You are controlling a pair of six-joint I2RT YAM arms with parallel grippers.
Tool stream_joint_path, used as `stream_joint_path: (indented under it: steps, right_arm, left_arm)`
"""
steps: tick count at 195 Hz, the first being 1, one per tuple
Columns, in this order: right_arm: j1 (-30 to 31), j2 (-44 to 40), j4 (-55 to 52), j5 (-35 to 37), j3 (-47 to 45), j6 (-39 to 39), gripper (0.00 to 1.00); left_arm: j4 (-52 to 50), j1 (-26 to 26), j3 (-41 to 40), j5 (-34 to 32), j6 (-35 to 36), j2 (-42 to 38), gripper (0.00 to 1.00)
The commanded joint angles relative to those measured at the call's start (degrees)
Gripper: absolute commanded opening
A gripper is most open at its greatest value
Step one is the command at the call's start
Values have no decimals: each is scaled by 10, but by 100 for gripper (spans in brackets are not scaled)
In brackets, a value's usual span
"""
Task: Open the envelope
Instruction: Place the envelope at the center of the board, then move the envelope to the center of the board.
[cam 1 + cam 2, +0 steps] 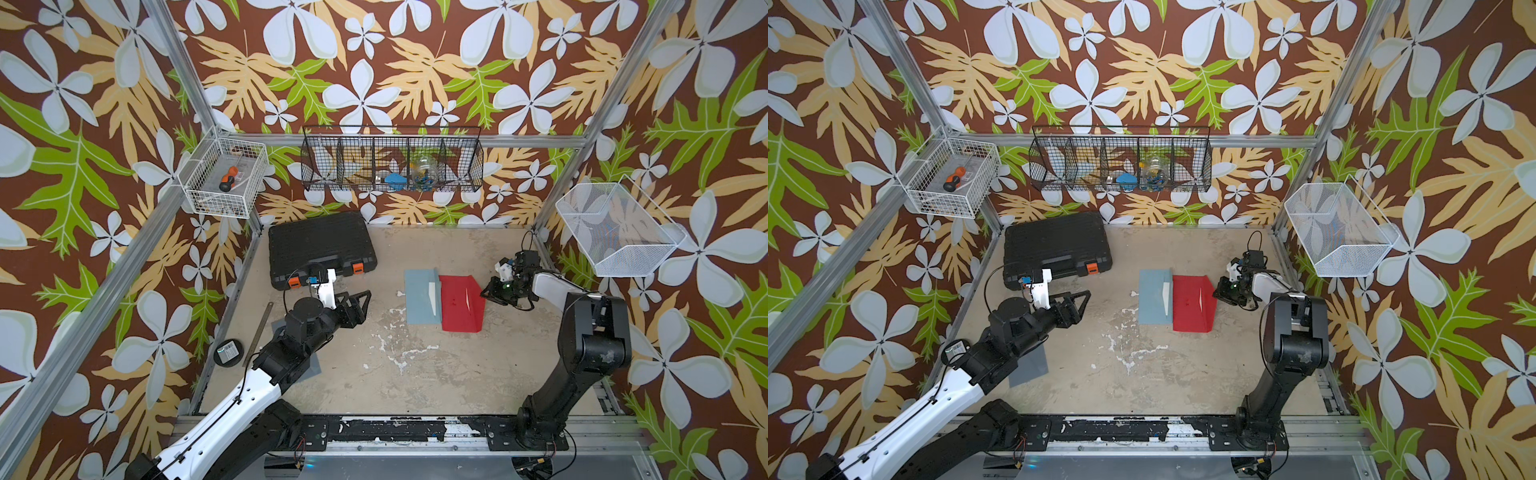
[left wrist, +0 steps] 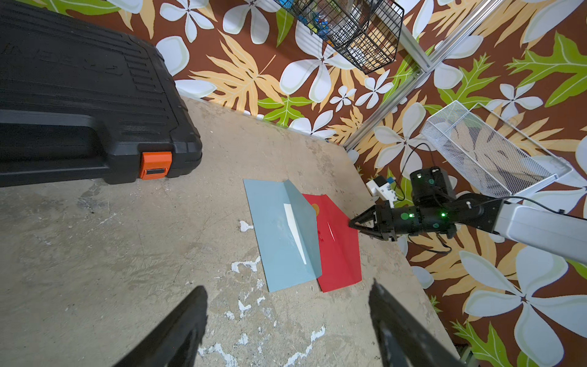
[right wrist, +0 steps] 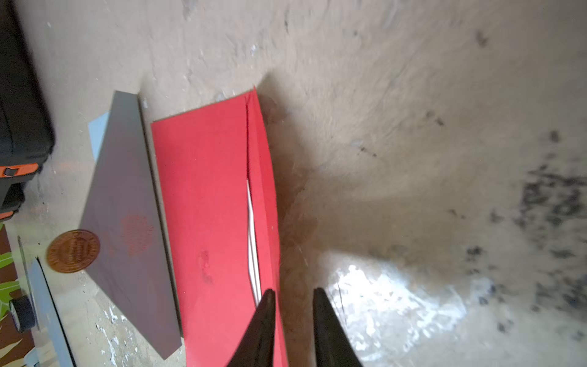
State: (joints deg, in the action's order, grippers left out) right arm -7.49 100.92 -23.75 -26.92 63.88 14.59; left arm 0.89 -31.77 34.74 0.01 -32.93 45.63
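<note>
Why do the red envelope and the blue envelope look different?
The red paper envelope lies by the right gripper; the pale blue paper envelope lies on its other side, nearer the table's middle. The blue envelope's flap stands up, with a round seal on its tip in the right wrist view; the red envelope's flap is swung further open, toward the right gripper. Both lie side by side on the table, with white paper peeking out.
</note>
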Motion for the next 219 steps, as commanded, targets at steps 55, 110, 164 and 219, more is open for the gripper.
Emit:
stream_joint_path:
  steps: [55, 110, 164, 219]
  right_arm:
    - [4, -166, 85, 49, -91, 60, 30]
    - [118, -329, 241, -90, -197, 115, 42]
    - [363, -346, 347, 0, -250, 126, 54]
    - [472, -271, 338, 11, -207, 107, 74]
  left_arm:
    - [-22, 1, 6, -40, -2, 17, 81]
    - [-63, 8, 8, -108, -37, 56, 86]
    - [-110, 140, -36, -98, -113, 107, 90]
    - [-83, 273, -88, -57, -105, 144, 93]
